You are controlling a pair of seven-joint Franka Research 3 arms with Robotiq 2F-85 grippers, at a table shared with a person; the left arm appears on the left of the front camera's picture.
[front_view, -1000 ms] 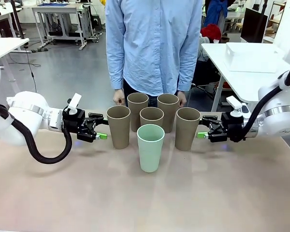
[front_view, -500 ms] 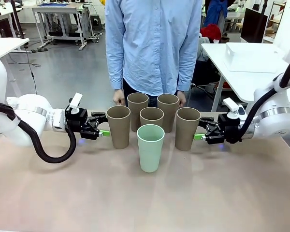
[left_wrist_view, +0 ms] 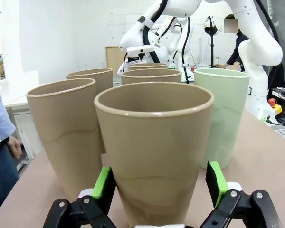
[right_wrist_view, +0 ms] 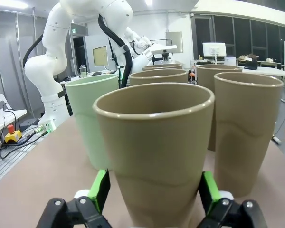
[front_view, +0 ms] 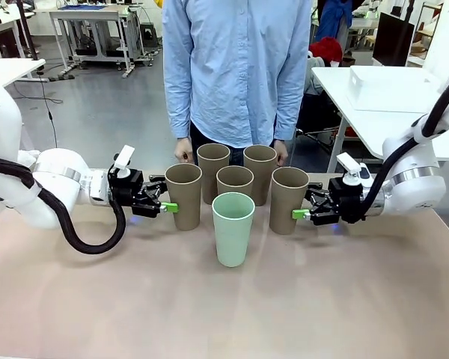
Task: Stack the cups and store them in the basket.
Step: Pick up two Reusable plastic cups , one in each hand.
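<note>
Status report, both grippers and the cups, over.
Left gripper open, left tan cup between its jaws. Right gripper open, right tan cup between its jaws. No cup stacked yet. Mint cup stands free in front.

Bright, even overhead indoor light, no harsh glare. Faint soft shadows under cups (front_view: 233, 228) on table (front_view: 209, 314). Front view sharp; wrist views wide-angle, edges bent, bkgd slightly soft.

Six tall cups without handles stand upright and close together on the worktop (front_view: 209, 314). One brown cup (front_view: 183, 196) stands between the spread fingers of the left tool (front_view: 165, 203). A second brown cup (front_view: 289, 199) stands the same way in the right tool (front_view: 301, 211). Between the two tools stand three more brown cups (front_view: 235, 180) and the mint green cup (front_view: 233, 229).
</note>
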